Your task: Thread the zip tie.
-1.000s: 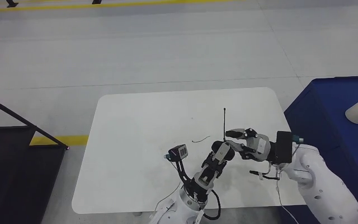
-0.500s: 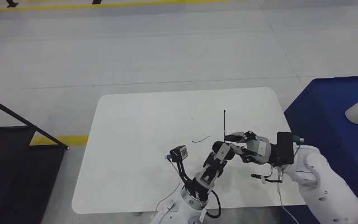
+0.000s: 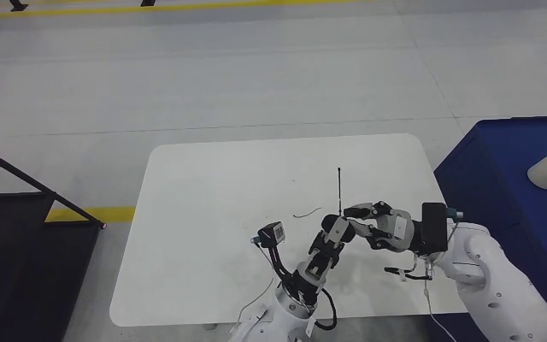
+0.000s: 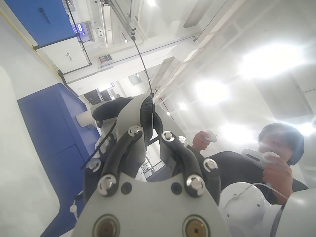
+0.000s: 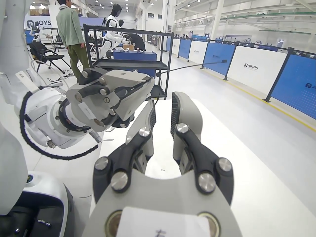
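While the zip tie (image 4: 142, 61) is clamped in the left gripper (image 4: 151, 100), its length is pointed outward, just beside the spread right gripper (image 5: 163, 107).

White glossy arm shells (image 3: 491, 274). The left gripper (image 4: 151, 101) and right gripper (image 5: 163, 107) are built alike: pale grey fingers, black ribbed pads (image 5: 175, 109), black link bars pinned with silver slotted screws (image 4: 107, 185). Black corrugated cable (image 5: 61, 158) at left wrist. White paper label (image 5: 87, 111) on left gripper's base.
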Robot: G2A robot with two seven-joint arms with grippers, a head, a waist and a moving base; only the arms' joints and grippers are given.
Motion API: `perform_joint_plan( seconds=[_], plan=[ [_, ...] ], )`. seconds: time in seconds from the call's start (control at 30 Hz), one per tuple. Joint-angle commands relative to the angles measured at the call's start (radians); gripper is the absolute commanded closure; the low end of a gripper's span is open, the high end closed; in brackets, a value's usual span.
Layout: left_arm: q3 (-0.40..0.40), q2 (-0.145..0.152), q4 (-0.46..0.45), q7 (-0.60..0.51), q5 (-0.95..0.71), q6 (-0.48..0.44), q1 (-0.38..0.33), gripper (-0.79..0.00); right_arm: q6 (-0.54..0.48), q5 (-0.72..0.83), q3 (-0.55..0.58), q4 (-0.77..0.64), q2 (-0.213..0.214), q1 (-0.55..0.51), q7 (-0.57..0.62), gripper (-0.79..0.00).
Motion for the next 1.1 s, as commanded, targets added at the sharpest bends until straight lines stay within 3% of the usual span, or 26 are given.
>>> perform_joint_plan(
  seconds=[0.0, 0.43, 0.7, 1.07],
  plan=[
    [0.003, -0.001, 0.003, 0.000, 0.002, 0.004, 0.000, 0.000, 0.000, 0.000, 0.001, -0.002, 0.000, 0.000, 0.001, -0.126],
    [0.021, -0.004, 0.021, -0.018, 0.004, 0.029, -0.010, 0.000, 0.000, 0.004, 0.010, -0.005, 0.001, 0.000, 0.016, -0.105],
    [0.032, -0.001, 0.019, -0.025, 0.004, 0.043, -0.018, 0.000, 0.000, 0.001, 0.005, 0.003, 0.000, 0.007, 0.018, 0.000],
    [0.035, 0.003, 0.026, -0.031, 0.002, 0.077, -0.016, 0.000, 0.060, 0.021, 0.033, 0.017, -0.009, 0.016, -0.038, 0.000]
  ],
)
